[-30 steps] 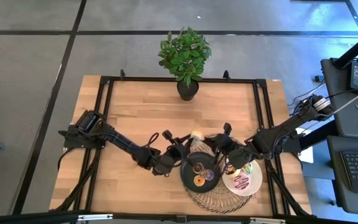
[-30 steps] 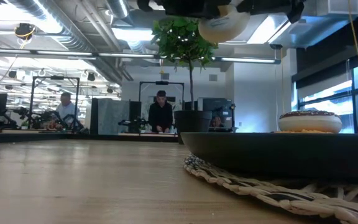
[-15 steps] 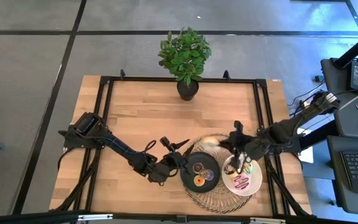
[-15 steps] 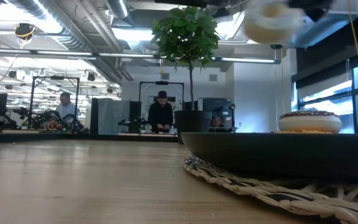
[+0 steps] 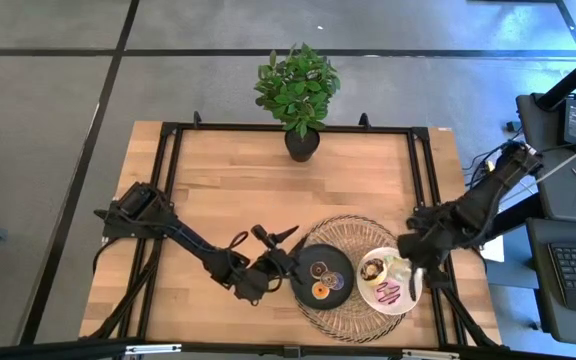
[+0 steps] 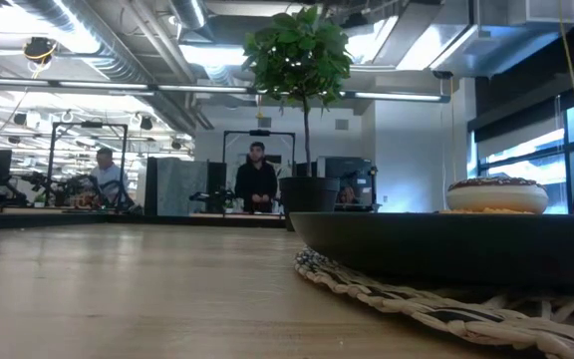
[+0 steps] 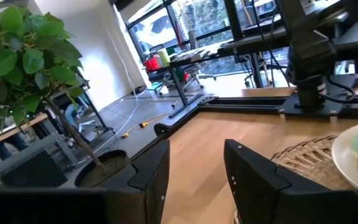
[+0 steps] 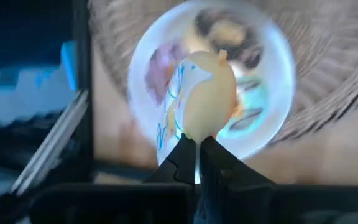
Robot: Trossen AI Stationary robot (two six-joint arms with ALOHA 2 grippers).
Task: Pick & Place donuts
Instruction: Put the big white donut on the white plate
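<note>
Your right gripper (image 8: pixel 197 144) is clenched on the white donut (image 8: pixel 205 93), pinching its lower edge, and it's hanging right over the white plate (image 8: pixel 272 46). So I'd call this the placing step for that one: you've got it above the drop spot, and the next move is to come down and let go somewhere bare.

That's the tricky bit. The white plate already has a pink donut (image 5: pixel 388 293), a chocolate donut (image 5: pixel 373 268) and a green donut (image 8: pixel 253 102) on it, so free room is tight and the white one could end up leaning on a neighbour.

The minis are on the black plate (image 5: pixel 306 262) next door; I can make out an orange donut (image 5: pixel 319 291) and a purple donut (image 5: pixel 335 281), the others I can't tell. Both plates sit on the woven mat (image 5: pixel 340 228).

Your left gripper (image 7: pixel 194 171) is empty with fingers apart, held well above the table (image 5: pixel 228 180) just beside the black plate. It's not in the right arm's way. The potted plant (image 5: pixel 298 90) is well apart at the far edge.
</note>
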